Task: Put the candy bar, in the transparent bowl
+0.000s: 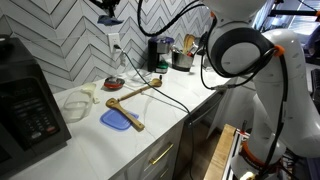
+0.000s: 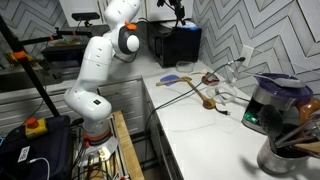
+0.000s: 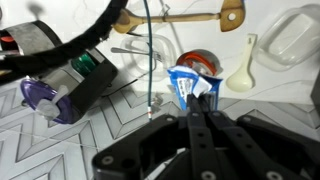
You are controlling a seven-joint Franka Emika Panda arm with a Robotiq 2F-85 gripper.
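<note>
My gripper is shut on the candy bar, a blue and white wrapper held by its end between the fingertips. In both exterior views the gripper hangs high above the counter. In the wrist view the candy bar hangs over the small dark-red dish. The transparent bowl lies apart from it at the upper right of the wrist view. In an exterior view the bowl sits on the white counter between the microwave and the blue flat piece.
A long wooden spoon lies across the counter. A white spoon lies beside the bowl. A black microwave stands at one end. A coffee maker with a purple lid and a utensil holder stand at the other. Cables cross the counter.
</note>
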